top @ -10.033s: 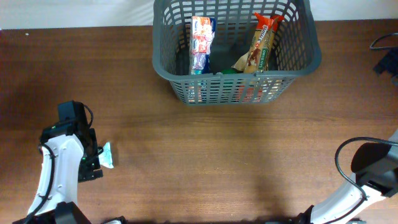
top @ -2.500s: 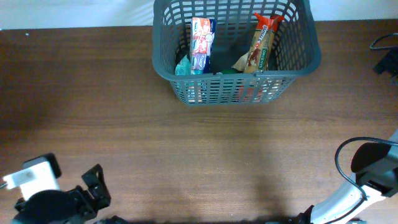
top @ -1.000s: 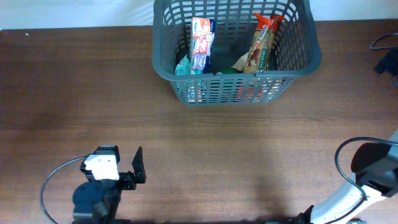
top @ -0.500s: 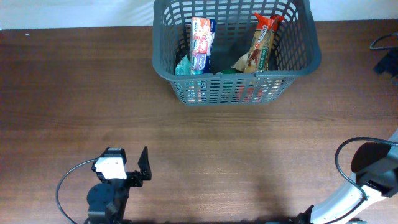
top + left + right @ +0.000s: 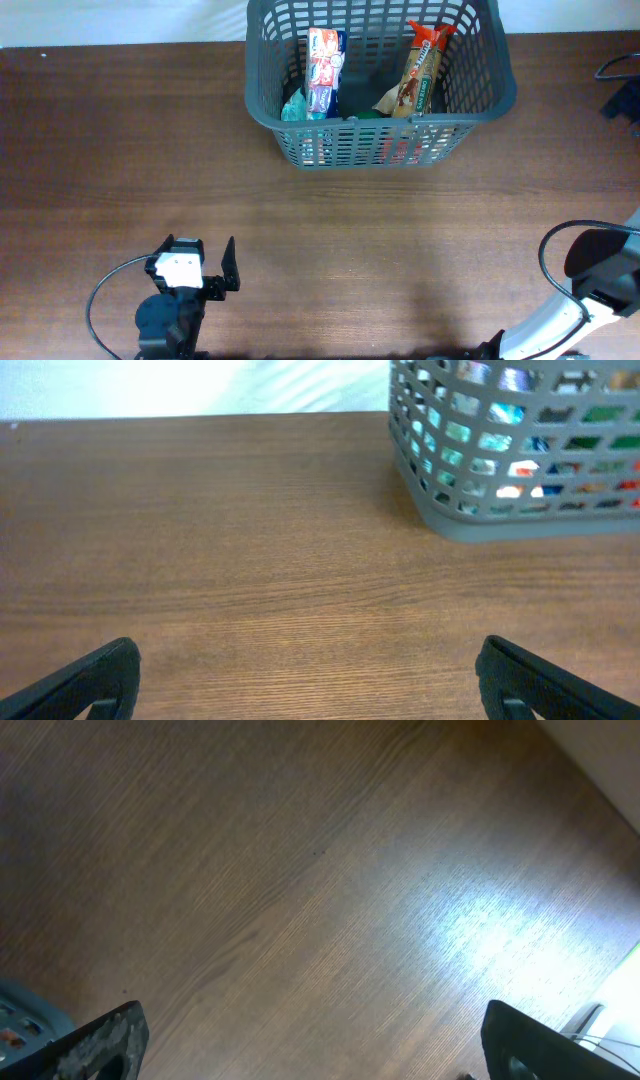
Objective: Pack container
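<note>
While the left gripper [image 5: 315, 690] hangs low over the brown wooden table [image 5: 150, 150] at the lower left of the overhead frame, its two black fingers [image 5: 90, 680] are spread far apart, one in each bottom corner of its wrist view, and there's nothing but bare wood between them.

Up at the top centre of the overhead frame sits the large dark grey plastic basket with slotted sides [image 5: 350, 145], upright, well apart from that gripper. In the left wrist view the same basket fills the upper right corner, with coloured packaging glinting through the lattice.

Inside the basket, a white, red and blue snack packet [image 5: 325, 70] stands on end toward the left. An orange-and-brown bar wrapper [image 5: 420, 70] leans toward the right side. A crumpled teal packet [image 5: 293, 105] is tucked into the front left corner, just beside the white one, and something green [image 5: 368, 113] shows low against the front wall, too hidden to make out.

Over to the right gripper [image 5: 320, 1045]: its fingers also gape wide, at the bottom corners of its own view, holding nothing, with only wood grain and a bright glare patch beneath. The right arm [image 5: 590, 285] curves in at the lower right edge of the overhead frame.
</note>
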`<act>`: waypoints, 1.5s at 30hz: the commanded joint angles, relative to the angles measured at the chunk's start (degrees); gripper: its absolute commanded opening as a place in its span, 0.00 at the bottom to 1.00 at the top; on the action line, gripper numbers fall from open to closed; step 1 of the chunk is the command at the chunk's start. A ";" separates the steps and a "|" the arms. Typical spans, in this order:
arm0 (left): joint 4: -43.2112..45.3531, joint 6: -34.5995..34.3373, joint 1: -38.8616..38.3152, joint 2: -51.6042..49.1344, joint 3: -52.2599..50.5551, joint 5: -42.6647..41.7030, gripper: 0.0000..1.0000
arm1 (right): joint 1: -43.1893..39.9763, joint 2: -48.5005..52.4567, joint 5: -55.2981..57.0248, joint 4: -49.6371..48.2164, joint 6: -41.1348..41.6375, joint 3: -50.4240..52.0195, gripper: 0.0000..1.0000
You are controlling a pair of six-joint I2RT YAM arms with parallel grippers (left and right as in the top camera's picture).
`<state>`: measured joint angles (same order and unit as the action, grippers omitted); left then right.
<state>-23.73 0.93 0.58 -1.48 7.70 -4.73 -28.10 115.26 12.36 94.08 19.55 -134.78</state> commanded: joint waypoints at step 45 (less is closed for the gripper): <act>-1.77 7.76 0.35 1.18 -0.33 2.58 0.99 | -0.37 -0.35 -0.13 -0.04 0.68 0.17 0.99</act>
<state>-25.50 7.75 0.58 -0.95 7.70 -2.57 -28.10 115.26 12.36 94.08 19.55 -134.78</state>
